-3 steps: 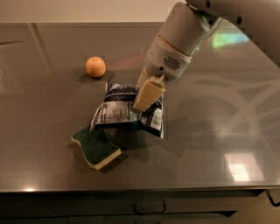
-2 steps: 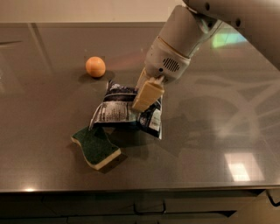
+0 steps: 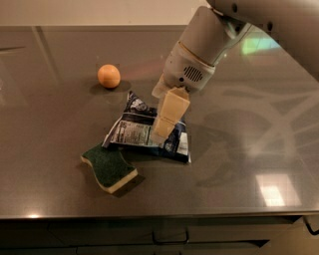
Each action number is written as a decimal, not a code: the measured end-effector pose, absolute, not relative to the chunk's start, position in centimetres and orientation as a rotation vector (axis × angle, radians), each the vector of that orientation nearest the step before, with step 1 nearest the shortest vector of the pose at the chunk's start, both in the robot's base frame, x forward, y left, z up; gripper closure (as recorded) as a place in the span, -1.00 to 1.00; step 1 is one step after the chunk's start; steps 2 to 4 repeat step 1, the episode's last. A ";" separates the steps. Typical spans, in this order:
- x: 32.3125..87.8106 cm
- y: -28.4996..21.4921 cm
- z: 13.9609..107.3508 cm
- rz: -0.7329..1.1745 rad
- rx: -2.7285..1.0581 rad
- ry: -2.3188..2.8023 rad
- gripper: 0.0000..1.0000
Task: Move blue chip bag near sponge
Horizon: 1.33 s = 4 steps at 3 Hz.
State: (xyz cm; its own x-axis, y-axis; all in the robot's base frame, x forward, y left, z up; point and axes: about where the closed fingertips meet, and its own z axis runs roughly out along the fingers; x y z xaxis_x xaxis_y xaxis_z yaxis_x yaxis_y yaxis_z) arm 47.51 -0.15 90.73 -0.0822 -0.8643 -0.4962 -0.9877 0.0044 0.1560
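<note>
Your gripper [image 3: 163, 130] is over the blue chip bag [image 3: 130, 130]; its jaws are open and empty. Sponge [image 3: 109, 167] lies just beside the bag on a glossy grey worktop [image 3: 239, 149].

Counter: I am looking at a dark grey, glossy worktop [image 3: 239, 164] filling most of the frame.
Wall: a pale strip [image 3: 99, 12] is running along the top edge.
Light: a white patch [image 3: 271, 189] is glaring at lower right; a greenish glare [image 3: 256, 45] is shining at upper right.
Cabinets: dark drawer fronts [image 3: 99, 239] are showing along the bottom edge.
Gripper: the gripper [image 3: 163, 132] is hanging at mid-frame, over the worktop.
</note>
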 end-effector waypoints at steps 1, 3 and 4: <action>47.5 -0.1 90.7 0.687 -1.931 2.023 -1.00; 47.5 -0.1 90.7 0.687 -1.931 2.023 -1.00; 47.5 -0.1 90.7 0.687 -1.931 2.023 -1.00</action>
